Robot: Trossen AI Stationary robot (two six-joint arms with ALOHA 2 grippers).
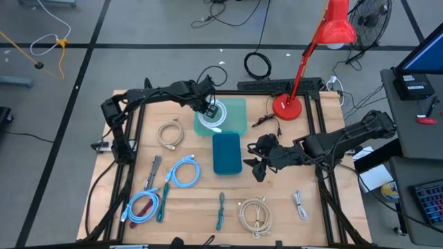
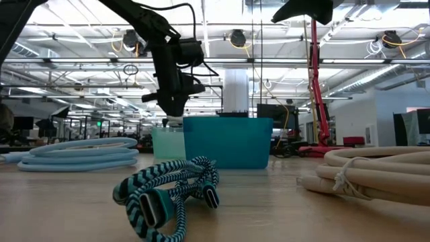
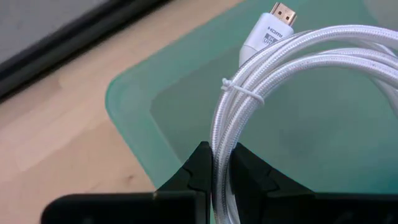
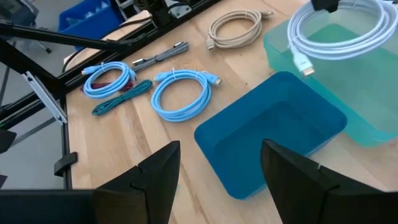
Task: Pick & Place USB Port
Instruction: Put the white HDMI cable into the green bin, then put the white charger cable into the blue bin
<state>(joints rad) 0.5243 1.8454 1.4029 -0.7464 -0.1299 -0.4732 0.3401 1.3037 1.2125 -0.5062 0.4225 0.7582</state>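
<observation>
A coiled white braided cable (image 1: 210,119) with a gold-tipped plug (image 3: 274,26) hangs over the pale green bin (image 1: 234,114). My left gripper (image 3: 217,163) is above that bin's left part and is shut on the coil. In the low view the left gripper (image 2: 172,101) stands above the green bin (image 2: 166,142), behind the blue bin (image 2: 227,142). The dark blue bin (image 1: 226,153) rests on the table just nearer than the green one. My right gripper (image 4: 221,155) is open, to the right of the blue bin (image 4: 273,134), touching nothing. My left gripper pinches the white coil's bundled strands (image 3: 219,134) between its two fingers, just below the thin tie that binds the loops. The fingers come from above, pointing down. The coil is lifted clear over the green bin (image 3: 186,93), and its plug end points away from the fingers.
Other coiled cables lie on the wooden table: beige (image 1: 168,133), light blue (image 1: 183,171), blue with red (image 1: 143,206), teal (image 1: 220,209), thick beige (image 1: 255,213) and small white (image 1: 300,204). A red lamp's base (image 1: 286,106) stands right of the green bin.
</observation>
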